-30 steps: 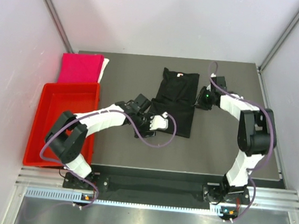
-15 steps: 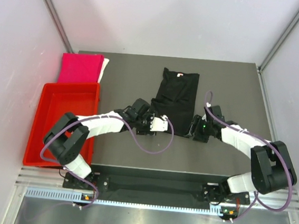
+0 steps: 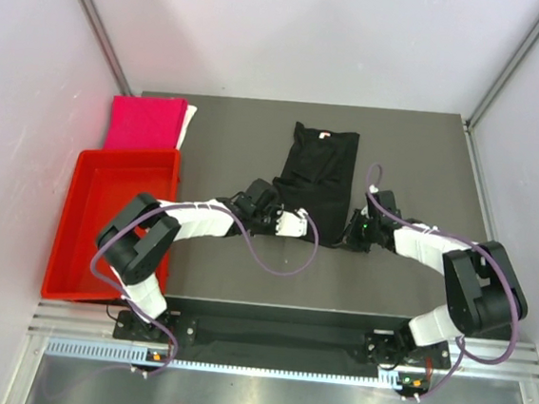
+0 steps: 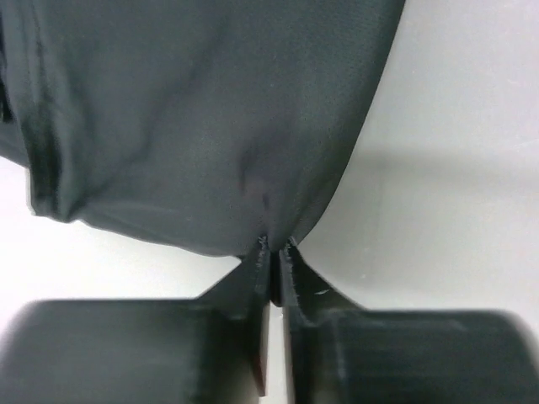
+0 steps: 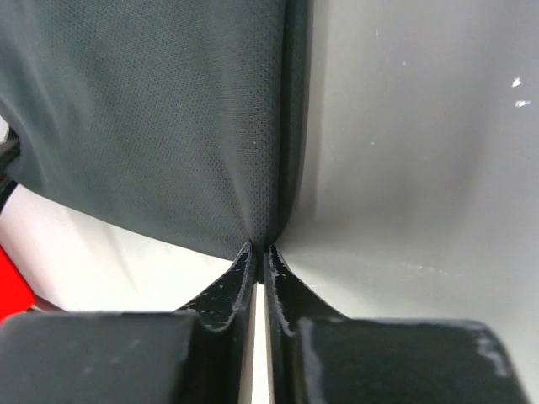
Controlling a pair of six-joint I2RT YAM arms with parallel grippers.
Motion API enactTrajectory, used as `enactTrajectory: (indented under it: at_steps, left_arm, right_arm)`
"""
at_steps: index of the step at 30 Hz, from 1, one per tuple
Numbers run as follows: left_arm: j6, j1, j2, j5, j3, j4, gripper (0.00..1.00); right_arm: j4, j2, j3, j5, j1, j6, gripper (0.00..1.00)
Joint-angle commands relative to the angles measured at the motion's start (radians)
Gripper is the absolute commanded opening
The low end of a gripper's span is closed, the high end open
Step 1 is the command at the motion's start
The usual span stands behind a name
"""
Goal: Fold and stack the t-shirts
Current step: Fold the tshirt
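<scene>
A black t-shirt lies lengthwise on the dark table, collar at the far end. My left gripper is at its near left corner, shut on the hem. The left wrist view shows the closed gripper pinching the black cloth. My right gripper is at the near right corner, also shut on the hem. In the right wrist view the gripper nips a fold of the same cloth. A folded magenta-pink t-shirt with a white edge beside it lies at the far left.
A red plastic tray sits along the table's left side, just in front of the pink shirt. Grey walls close in the left, right and back. Purple cables loop from both wrists over the table near the shirt's hem.
The right arm swung from beside the shirt's upper right down to its near right corner. The left gripper shifted slightly along the hem. Both grippers went from open to shut on the black cloth.
</scene>
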Motion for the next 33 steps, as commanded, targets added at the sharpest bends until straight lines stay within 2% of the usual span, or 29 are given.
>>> enactTrajectory:
  at_steps: [1,8,11,16,20,24,26,28,33]
  left_arm:
    - [-0.009,-0.001,0.033,-0.022,0.023,-0.011,0.00]
    - [-0.079,-0.002,-0.039,-0.040,0.014,-0.118,0.00]
    - [-0.121,-0.007,-0.092,-0.007,0.017,-0.226,0.00]
    - [-0.153,-0.071,-0.227,0.026,0.002,-0.481,0.00]
    - [-0.182,-0.108,-0.362,0.139,0.020,-0.685,0.00]
    - [-0.225,-0.090,-0.439,0.098,0.039,-0.729,0.00]
    - [-0.222,-0.056,-0.439,0.096,0.071,-0.703,0.00]
    - [-0.236,0.013,-0.406,0.079,0.144,-0.680,0.00]
    - [-0.233,0.108,-0.218,0.039,0.305,-0.621,0.00]
  right_arm:
    - [0.033,0.003,0.002,0.010,0.002,-0.006,0.00]
    - [-0.038,-0.080,-0.002,0.012,0.004,-0.035,0.00]
    - [-0.110,-0.149,-0.028,-0.008,0.018,-0.047,0.00]
    - [-0.283,-0.327,-0.093,-0.034,0.067,-0.050,0.00]
    - [-0.457,-0.471,-0.108,-0.051,0.111,-0.046,0.00]
    - [-0.546,-0.612,-0.088,-0.080,0.108,-0.027,0.00]
    - [-0.549,-0.605,-0.053,-0.070,0.096,-0.044,0.00]
    - [-0.544,-0.522,0.011,-0.057,0.075,-0.093,0.00]
    - [-0.434,-0.281,0.166,-0.074,-0.034,-0.193,0.00]
